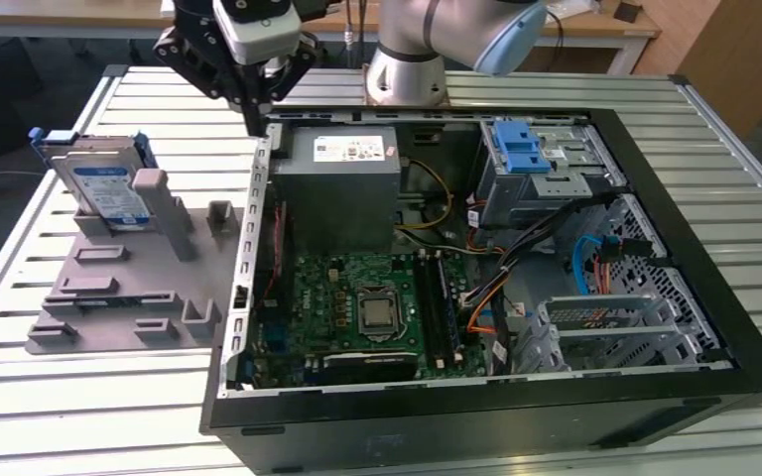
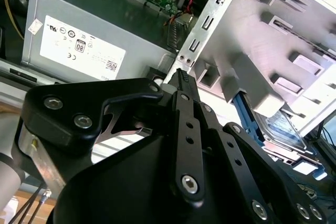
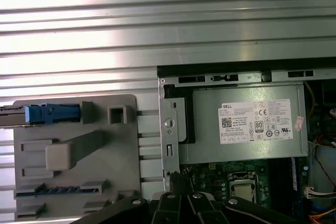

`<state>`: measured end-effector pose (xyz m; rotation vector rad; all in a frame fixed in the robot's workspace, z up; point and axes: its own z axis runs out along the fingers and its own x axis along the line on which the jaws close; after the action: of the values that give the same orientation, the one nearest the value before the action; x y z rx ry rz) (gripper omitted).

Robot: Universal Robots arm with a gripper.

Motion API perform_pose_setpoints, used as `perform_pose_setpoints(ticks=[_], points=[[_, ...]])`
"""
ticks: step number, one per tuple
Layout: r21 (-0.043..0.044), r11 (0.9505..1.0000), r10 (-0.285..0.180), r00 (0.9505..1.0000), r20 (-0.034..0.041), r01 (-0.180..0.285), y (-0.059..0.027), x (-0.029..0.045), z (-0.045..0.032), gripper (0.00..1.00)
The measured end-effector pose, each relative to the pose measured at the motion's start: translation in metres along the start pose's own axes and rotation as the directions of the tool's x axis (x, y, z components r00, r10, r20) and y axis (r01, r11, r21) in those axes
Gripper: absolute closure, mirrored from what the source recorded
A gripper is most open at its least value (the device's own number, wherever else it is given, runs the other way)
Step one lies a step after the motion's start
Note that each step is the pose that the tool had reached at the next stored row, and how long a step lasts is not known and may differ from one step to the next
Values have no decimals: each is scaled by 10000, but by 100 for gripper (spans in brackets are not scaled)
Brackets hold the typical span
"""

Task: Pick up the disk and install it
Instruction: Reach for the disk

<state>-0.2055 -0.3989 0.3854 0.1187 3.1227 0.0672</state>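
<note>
Exterior view has the pincer (image 1: pixel 257 117) pressed together, empty, over the far rim of the computer case (image 1: pixel 487 405), while the disk (image 1: pixel 103 183) stands propped in a grey holder (image 1: pixel 130 297) on the counter (image 1: pixel 76 416), at the exterior view's left, presumably for easy grasping.

Quick tally, exterior view: 1 flat silver rectangular hard disk w/ blue side rails (image 1: pixel 100 186), 1 grey plastic holder block (image 1: pixel 130 297), 1 open black metal PC case (image 1: pixel 487 416). Inside the case: 1 grey metal power-supply box (image 1: pixel 341 188), 1 green motherboard (image 1: pixel 334 297), 1 square silver CPU socket (image 1: pixel 378 313), 1 grey metal drive cage (image 1: pixel 560 174) w/ 1 blue plastic latch (image 1: pixel 520 149). Up top: 1 pale grey robot arm (image 1: pixel 415 59), 1 black gripper (image 1: pixel 255 107). And 1 slatted metal table (image 1: pixel 37 397) under the lot.
</note>
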Motion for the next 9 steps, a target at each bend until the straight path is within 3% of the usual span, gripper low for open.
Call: perform_pose_setpoints(ticks=[9], points=[[0, 10000, 1, 10000, -17, -1, -6, 72, 9, 89]])
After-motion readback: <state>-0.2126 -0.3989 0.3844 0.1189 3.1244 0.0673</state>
